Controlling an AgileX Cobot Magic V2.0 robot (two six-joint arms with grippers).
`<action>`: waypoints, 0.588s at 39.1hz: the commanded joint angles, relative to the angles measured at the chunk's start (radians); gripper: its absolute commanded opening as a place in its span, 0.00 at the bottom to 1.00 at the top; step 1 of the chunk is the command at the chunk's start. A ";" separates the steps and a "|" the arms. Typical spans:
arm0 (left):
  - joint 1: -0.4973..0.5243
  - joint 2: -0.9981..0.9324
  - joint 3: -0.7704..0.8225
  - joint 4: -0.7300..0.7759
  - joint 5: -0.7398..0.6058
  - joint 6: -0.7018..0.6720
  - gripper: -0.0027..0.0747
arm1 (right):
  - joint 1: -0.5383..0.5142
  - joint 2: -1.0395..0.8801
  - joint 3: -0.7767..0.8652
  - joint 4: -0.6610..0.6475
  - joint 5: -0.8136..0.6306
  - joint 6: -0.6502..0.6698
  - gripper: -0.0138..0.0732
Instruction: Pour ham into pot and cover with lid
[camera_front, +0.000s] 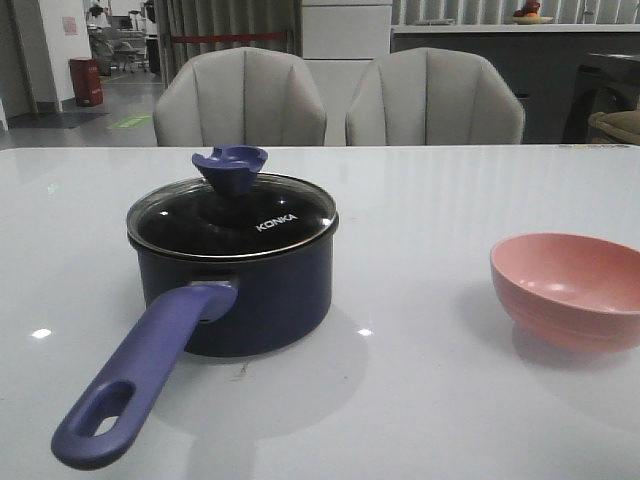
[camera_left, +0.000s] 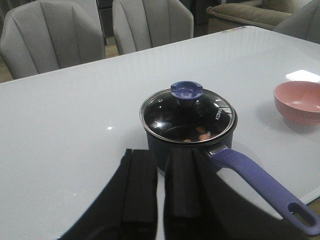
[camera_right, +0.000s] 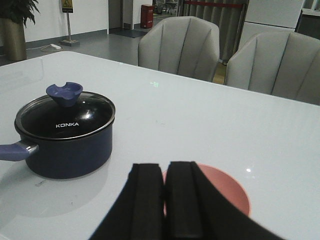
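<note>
Ham (camera_left: 202, 130): lying inside the pot (camera_front: 250, 300), showing as orange-pink bits through the glass, left of centre in the front view.
Lid (camera_front: 232, 215): sitting on the pot's rim, blue knob up.
Left pincer (camera_left: 161, 192): hovering near the pot, fingers narrowly apart, gripping nothing.
Right pincer (camera_right: 165, 200): hanging over the pink bowl (camera_front: 568, 288), fingers nearly touching, empty.
Surface (camera_front: 420, 390): glossy white, reflecting lights.
Room: grey chairs (camera_front: 240, 100) standing behind.

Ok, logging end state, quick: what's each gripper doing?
Left gripper: shut, empty, apart from the lidded navy-blue saucepan.
Right gripper: shut, empty, over the round pink bowl.
</note>
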 joint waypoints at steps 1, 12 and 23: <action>-0.005 0.012 -0.024 0.003 -0.086 -0.001 0.19 | 0.002 0.010 -0.028 0.001 -0.073 -0.008 0.35; -0.005 0.012 -0.024 0.003 -0.086 -0.001 0.19 | 0.002 0.010 -0.028 0.001 -0.073 -0.008 0.35; 0.222 0.012 0.118 -0.077 -0.360 -0.001 0.19 | 0.002 0.010 -0.028 0.001 -0.073 -0.008 0.35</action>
